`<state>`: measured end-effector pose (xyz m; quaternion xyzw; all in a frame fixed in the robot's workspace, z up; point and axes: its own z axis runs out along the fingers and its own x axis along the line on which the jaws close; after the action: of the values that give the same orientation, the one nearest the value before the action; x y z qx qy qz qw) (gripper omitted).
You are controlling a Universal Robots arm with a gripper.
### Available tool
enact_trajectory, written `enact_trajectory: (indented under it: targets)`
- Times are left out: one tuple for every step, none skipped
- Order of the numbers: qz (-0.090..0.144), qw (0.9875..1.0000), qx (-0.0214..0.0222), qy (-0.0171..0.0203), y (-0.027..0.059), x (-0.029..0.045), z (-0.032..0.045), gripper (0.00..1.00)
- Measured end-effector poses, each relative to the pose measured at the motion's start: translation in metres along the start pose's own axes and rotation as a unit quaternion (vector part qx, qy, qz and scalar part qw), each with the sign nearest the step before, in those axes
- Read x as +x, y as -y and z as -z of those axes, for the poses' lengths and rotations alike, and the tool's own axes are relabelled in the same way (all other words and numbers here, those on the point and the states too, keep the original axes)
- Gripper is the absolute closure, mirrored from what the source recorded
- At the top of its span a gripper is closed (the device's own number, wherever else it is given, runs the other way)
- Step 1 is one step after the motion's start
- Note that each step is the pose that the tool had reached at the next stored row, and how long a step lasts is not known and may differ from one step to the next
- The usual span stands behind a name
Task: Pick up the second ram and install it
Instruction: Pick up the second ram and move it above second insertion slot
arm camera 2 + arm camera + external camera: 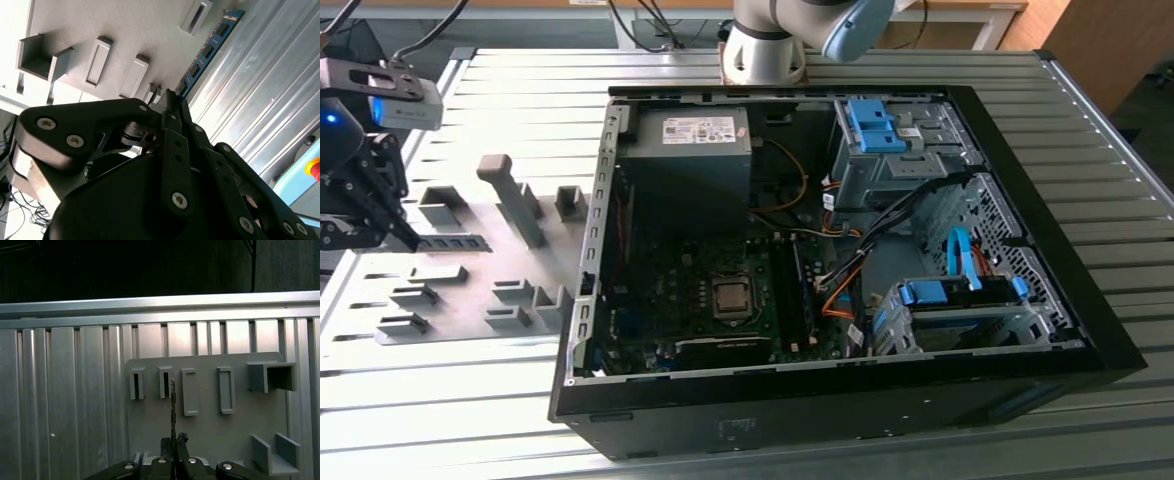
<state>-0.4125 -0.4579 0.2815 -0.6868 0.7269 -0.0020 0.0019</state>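
The second ram [207, 47] is a thin dark board with small chips, and my gripper [172, 100] is shut on one end of it. In the exterior view the gripper [400, 235] is at the far left, over the gray holder plate [467, 300], and the ram [454, 242] sticks out toward the computer case. The first wrist view shows the ram [173, 400] edge-on above the plate's holder blocks [190, 392], with the gripper [173, 440] closed on it. The open computer case [1067, 330] with its motherboard [720, 290] lies to the exterior view's right of the gripper.
Gray holder blocks [507, 195] stand up from the plate on the ribbed metal table [454, 400]. Inside the case are a power supply [687, 135], blue drive brackets [947, 295] and orange and black cables [841, 290]. The arm's base [767, 40] stands behind the case.
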Motion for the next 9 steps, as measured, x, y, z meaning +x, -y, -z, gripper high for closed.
enact_trajectory:
  targets:
    - [0.000,1.0000,0.0000,0.0000,0.0000,0.0000,0.0004,0.86]
    - [0.000,1.0000,0.0000,0.0000,0.0000,0.0000,0.0008,0.86]
    - [0.000,1.0000,0.0000,0.0000,0.0000,0.0000,0.0011,0.86]
    - [0.000,1.0000,0.0000,0.0000,0.0000,0.0000,0.0015,0.86]
    - [0.000,1.0000,0.0000,0.0000,0.0000,0.0000,0.0019,0.86]
    - [0.000,1.0000,0.0000,0.0000,0.0000,0.0000,0.0022,0.86]
    - [0.000,1.0000,0.0000,0.0000,0.0000,0.0000,0.0026,0.86]
    - [0.000,1.0000,0.0000,0.0000,0.0000,0.0000,0.0029,0.86]
    - [0.000,1.0000,0.0000,0.0000,0.0000,0.0000,0.0033,0.86]
